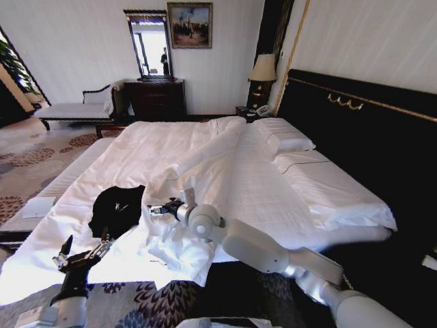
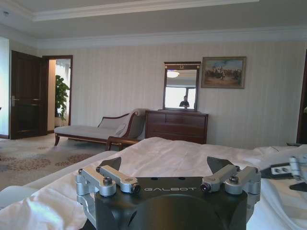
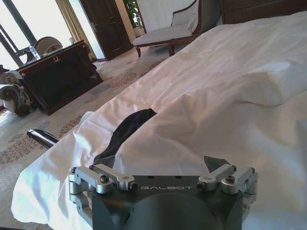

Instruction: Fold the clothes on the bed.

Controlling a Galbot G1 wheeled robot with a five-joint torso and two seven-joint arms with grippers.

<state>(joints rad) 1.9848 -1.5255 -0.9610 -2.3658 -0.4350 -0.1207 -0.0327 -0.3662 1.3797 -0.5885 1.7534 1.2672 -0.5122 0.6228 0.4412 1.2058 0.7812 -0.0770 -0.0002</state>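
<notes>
Honestly nothing's getting folded yet: the black T-shirt (image 1: 117, 208) is lying crumpled near the bed's (image 1: 225, 171) foot corner, with both the left gripper (image 1: 82, 254) and right gripper (image 1: 158, 208) hovering wide open, holding nothing.

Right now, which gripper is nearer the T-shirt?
Right. The right gripper hangs open just beside the T-shirt, over the duvet fold. The left gripper is open near the bed's foot edge, short of it.
</notes>
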